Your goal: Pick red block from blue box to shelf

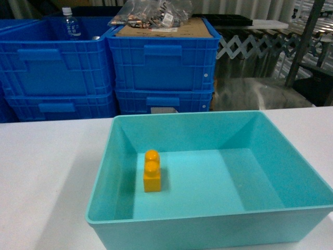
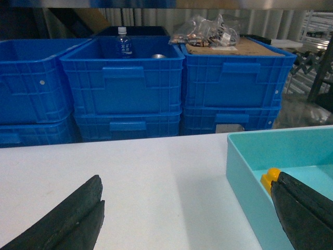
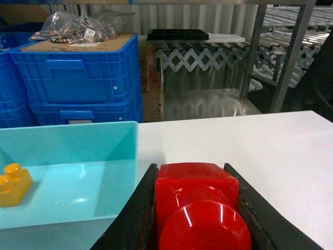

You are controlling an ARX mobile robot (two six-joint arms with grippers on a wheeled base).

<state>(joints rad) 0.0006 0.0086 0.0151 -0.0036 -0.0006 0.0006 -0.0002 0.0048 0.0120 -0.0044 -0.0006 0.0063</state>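
The red block (image 3: 195, 200) fills the bottom of the right wrist view, its round stud facing the camera, with my right gripper (image 3: 190, 167) shut on its two sides. It hangs over the white table just right of the blue box (image 3: 67, 140). In the head view the blue box (image 1: 104, 172) holds only a yellow-orange brick (image 1: 152, 172), and neither gripper shows there. My left gripper (image 2: 187, 179) is open and empty above the table, left of the box wall (image 2: 244, 177). Behind the table stands the shelf (image 3: 283, 57) with its metal upright and shiny tier.
Stacked dark blue crates (image 1: 161, 57) stand behind the table; one holds a bottle (image 1: 70, 23), another carries cardboard and bagged parts (image 1: 156, 13). A folding roller conveyor (image 3: 208, 54) lies at the back right. White tabletop (image 3: 250, 146) stretches right of the box.
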